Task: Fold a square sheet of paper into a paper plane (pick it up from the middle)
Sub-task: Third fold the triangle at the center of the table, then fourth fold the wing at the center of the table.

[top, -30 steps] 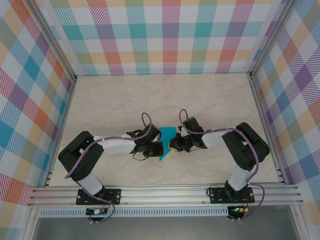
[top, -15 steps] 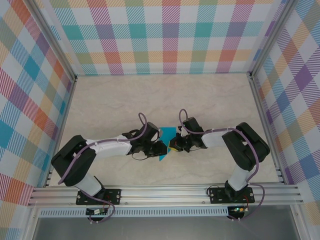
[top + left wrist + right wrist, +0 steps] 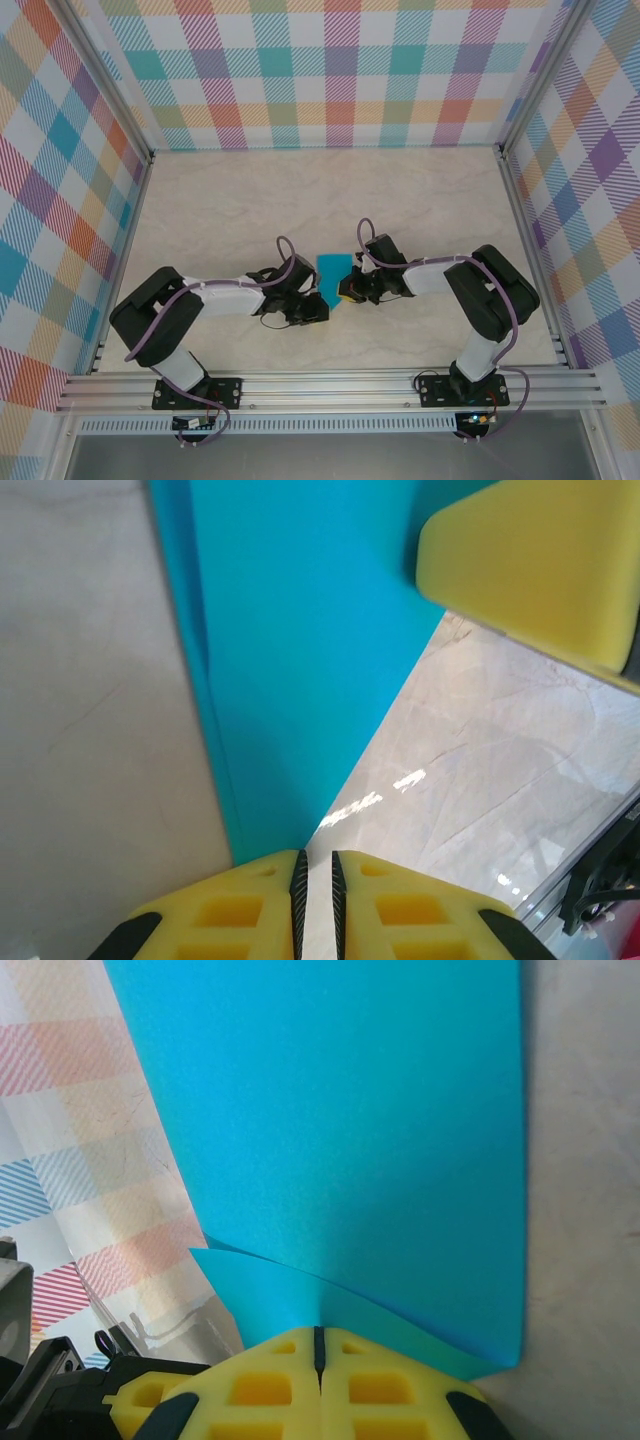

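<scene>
Paper first: the teal sheet of paper (image 3: 333,272), partly folded, sits mid-frame on the bench (image 3: 230,210) between both arms. The right end effector (image 3: 319,1345) is clamped tight on its edge. The left end effector (image 3: 317,870) shows a slit between its jaws at the sheet's lower tip, and I cannot tell whether it grips.

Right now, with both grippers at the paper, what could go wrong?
The right gripper is shut on the paper at its edge, where a flap buckles; pulling could crease or tear it. The left gripper sits at the tip with a narrow slit between its jaws; whether it holds is unclear, so the tip may slip.
</scene>
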